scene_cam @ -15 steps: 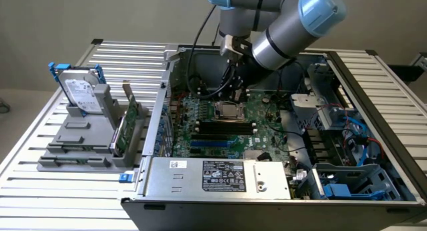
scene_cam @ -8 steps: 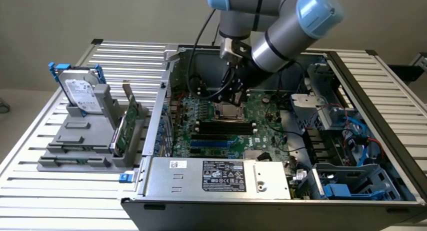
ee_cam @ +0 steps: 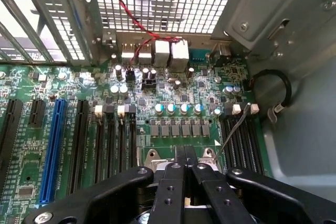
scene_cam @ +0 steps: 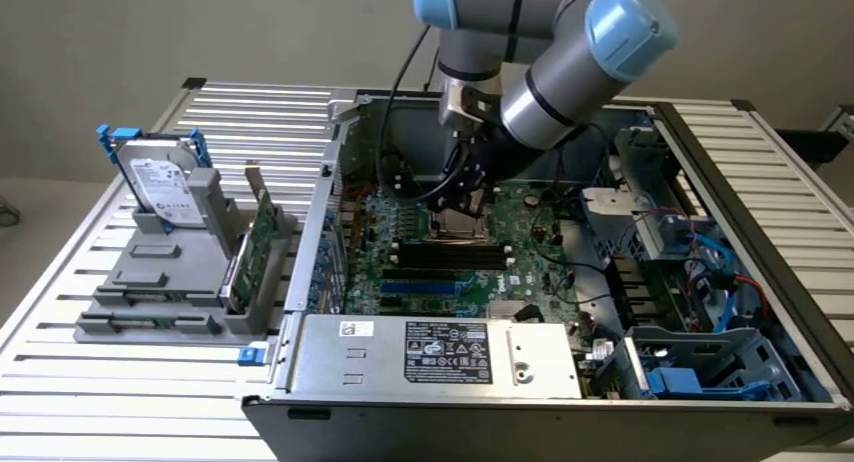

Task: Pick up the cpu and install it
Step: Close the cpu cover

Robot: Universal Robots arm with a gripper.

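open pc case [scene_cam: 534,427] lies on its side on a slatted metal table [scene_cam: 80,402]. inside it:
- green motherboard [scene_cam: 534,272], dark slots running across it
- power supply [scene_cam: 347,367] along the near wall
- blue plastic drive cages [scene_cam: 694,372] at the exterior view's right, with blue and black cables above them

grey rack [scene_cam: 160,282] stands on the table outside the case, at the exterior view's left. it holds:
- a hard drive [scene_cam: 163,187] on edge, leaning, in a blue bracket [scene_cam: 120,134]
- a green card [scene_cam: 254,247] on edge in the slot nearest the case

gripper [scene_cam: 467,197] is down inside the case over the metal socket frame [scene_cam: 461,214]. wrist view: gripper [ee_cam: 185,156] has both black fingers [ee_cam: 179,162] pressed flat together, no gap, nothing seen pinched between them. tips sit just above the socket frame [ee_cam: 153,156].

cpu [scene_cam: 462,228]: a pale beige square lying flat within the socket frame, right under the fingertips. cannot tell whether the tips touch it.

wrist view, board detail: one long blue slot [ee_cam: 52,150], black slots [ee_cam: 113,145] beside it, a row of silver-topped capacitors [ee_cam: 178,108], a red wire [ee_cam: 134,22] coming down to white connectors [ee_cam: 170,53].

writing:
- hard drive: white label, print too small to read
- power supply: large black-and-white label [scene_cam: 447,352] with marks and text, not legible
- small white barcode sticker [scene_cam: 358,328] next to it, not legible
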